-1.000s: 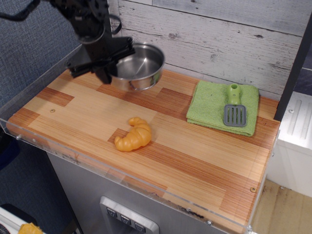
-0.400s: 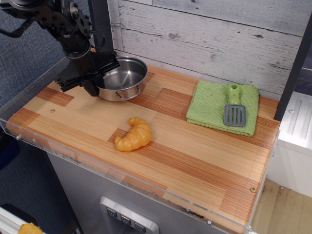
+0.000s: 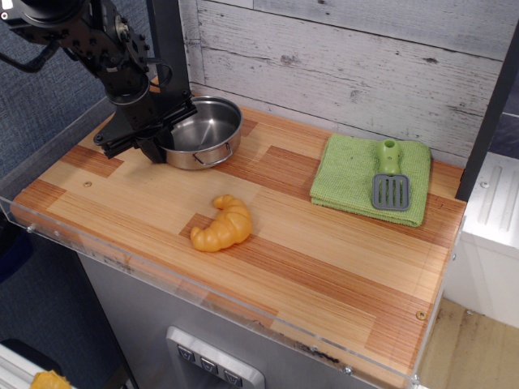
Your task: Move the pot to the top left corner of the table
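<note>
The pot (image 3: 200, 133) sits on the table (image 3: 324, 267) at its far left corner, close to the whitewashed plank wall (image 3: 349, 65) and well away from the croissant (image 3: 221, 224), which lies nearer the front edge. The gripper (image 3: 156, 139) is at the pot's left rim, and its dark fingers appear to straddle or pinch that rim; whether the jaws are clamped on the steel or have begun to part cannot be told from this angle. The pot looks level, its base seeming to rest on the wood, so the step in hand is judged to be the release in the target corner. To do this well, the jaws should open fully before any lift, so that a finger does not catch the thin rim and tip or drag the light, shiny pot back out of place. The arm would best rise straight up, not sideways, since the acrylic rim (image 3: 57, 138) of the table and the black post (image 3: 166, 40) stand close to the pot on its left and behind. The green cloth (image 3: 353, 174) with the spatula (image 3: 392, 180) lies far to the pot's right and is no obstacle.
</note>
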Available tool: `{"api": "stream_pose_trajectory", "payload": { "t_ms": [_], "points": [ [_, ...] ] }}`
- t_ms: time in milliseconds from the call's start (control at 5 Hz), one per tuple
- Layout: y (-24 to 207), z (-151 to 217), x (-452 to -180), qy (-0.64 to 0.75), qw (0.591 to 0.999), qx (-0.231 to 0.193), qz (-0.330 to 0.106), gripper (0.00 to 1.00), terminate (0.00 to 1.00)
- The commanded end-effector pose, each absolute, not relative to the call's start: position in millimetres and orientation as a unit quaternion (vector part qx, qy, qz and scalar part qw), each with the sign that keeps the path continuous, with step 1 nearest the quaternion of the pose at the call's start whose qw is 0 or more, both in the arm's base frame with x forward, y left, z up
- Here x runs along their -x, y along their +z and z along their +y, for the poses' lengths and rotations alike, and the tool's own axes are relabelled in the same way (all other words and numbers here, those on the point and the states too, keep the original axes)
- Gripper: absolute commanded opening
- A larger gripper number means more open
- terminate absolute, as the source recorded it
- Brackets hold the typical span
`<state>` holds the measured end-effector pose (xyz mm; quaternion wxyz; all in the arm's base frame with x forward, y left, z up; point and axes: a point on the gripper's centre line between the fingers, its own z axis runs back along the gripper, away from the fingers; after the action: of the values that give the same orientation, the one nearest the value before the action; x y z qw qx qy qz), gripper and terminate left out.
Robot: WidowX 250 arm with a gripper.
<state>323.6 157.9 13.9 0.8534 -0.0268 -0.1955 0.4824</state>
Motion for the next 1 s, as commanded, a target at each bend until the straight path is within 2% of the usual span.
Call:
{"api": "stream_pose_trajectory", "payload": {
  "t_ms": [0, 400, 800],
  "points": [
    [24.5, 161.6, -310.3, 0.503, 0.838, 0.039, -0.207, 1.00, 0.00],
    [27.5, 161.8, -311.0, 0.498, 0.839, 0.054, -0.213, 1.00, 0.00],
    [46.9, 163.1, -315.8, 0.488, 0.839, 0.068, -0.233, 1.00, 0.00]
  ]
}}
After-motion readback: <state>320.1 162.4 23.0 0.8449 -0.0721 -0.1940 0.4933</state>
